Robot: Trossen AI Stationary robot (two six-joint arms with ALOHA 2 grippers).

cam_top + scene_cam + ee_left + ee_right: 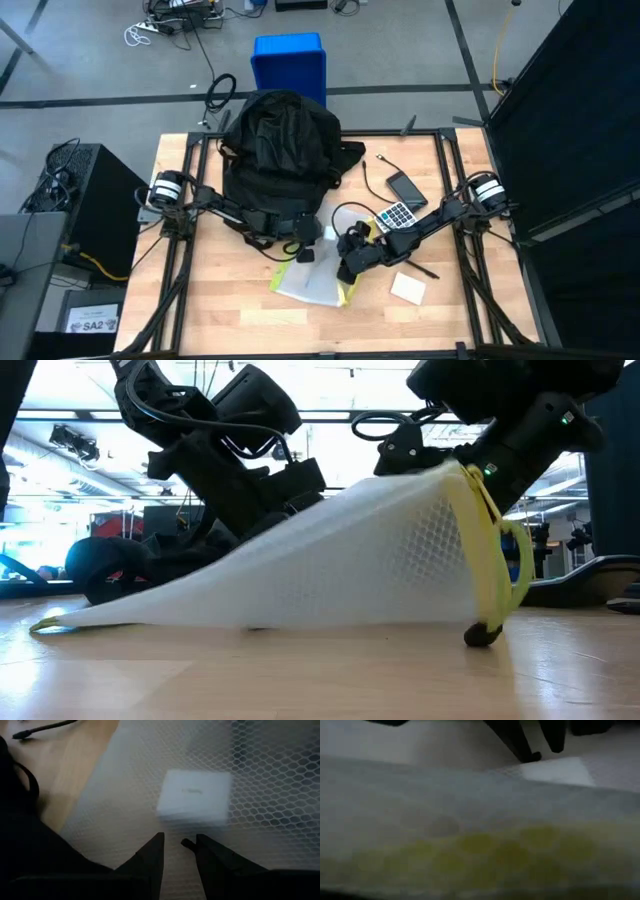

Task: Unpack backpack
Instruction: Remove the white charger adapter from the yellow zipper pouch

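The backpack [278, 160] sits at the desk's [240, 310] far side. The mesh pouch [312, 282] could flop over; right jaws [347, 268] look part-open beside its raised edge, left jaws [179, 851] slightly parted, empty, above it.

I see a matt black fabric backpack [278, 150], creased and soft-looking, on a pale wood-grain table [450, 320] with a smooth, lightly satin finish. In front lies a translucent white mesh pouch [330, 565], honeycomb-textured, with a yellow cloth-like edging [480, 550]. Behind the table I see a glossy blue plastic bin [289, 62].
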